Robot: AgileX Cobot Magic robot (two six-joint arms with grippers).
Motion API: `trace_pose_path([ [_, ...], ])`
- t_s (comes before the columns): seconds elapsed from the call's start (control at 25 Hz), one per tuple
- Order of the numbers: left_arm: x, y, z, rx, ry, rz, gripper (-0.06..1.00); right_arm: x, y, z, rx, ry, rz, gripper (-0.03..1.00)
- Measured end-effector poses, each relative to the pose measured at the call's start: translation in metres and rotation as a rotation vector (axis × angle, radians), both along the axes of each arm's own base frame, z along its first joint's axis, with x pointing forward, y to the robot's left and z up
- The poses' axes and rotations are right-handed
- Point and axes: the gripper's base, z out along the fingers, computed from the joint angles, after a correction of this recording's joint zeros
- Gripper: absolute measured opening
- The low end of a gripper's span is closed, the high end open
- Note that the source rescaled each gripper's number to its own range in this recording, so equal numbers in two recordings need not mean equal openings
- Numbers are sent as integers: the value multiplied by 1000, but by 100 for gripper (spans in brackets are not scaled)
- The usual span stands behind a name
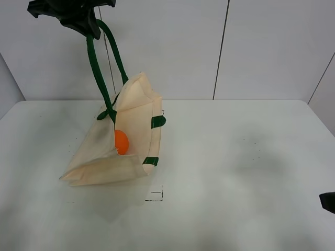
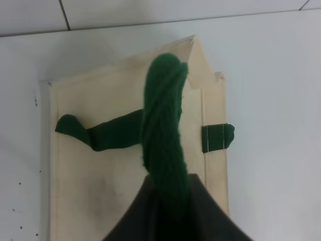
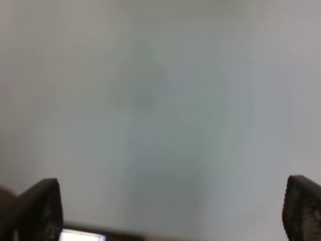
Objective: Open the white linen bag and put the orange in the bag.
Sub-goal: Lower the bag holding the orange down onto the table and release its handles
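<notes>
The white linen bag (image 1: pixel 112 151) stands on the table, pulled up by one dark green handle (image 1: pixel 97 68). My left gripper (image 1: pixel 78 18) is shut on that handle high above the table. In the left wrist view the twisted handle (image 2: pixel 163 125) runs down from the gripper to the bag (image 2: pixel 100 175). The orange (image 1: pixel 121 141) sits inside the bag's open mouth, partly hidden by cloth. My right gripper (image 3: pixel 170 211) is open and empty over bare table; only its dark edge (image 1: pixel 328 201) shows at the far right of the high view.
The white table (image 1: pixel 235 157) has small black corner marks (image 1: pixel 157 196) near the bag. A pale panelled wall stands behind the table's far edge.
</notes>
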Motion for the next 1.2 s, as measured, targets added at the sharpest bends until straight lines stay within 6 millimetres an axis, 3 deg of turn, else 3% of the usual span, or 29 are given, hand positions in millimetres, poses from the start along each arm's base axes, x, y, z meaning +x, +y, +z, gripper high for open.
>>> trace_pose_path([
  [0.4,0,0,0,0,0,0,0,-73,-5,7,8,-448,2,100],
  [0.72,4,-2,-8,-4,24,-5,0,-79,-6,6,7,-485,7,100],
  [0.84,15,-8,-29,-5,82,-11,0,-79,-6,6,1,-485,5,100],
  [1.08,44,-24,-118,19,286,-71,2,-79,-6,6,2,-485,4,100],
  [1.16,50,-26,-141,32,333,-85,12,-79,-6,6,2,-485,4,100],
  [1.2,52,-27,-151,38,352,-86,23,-79,-6,6,2,-485,4,100],
])
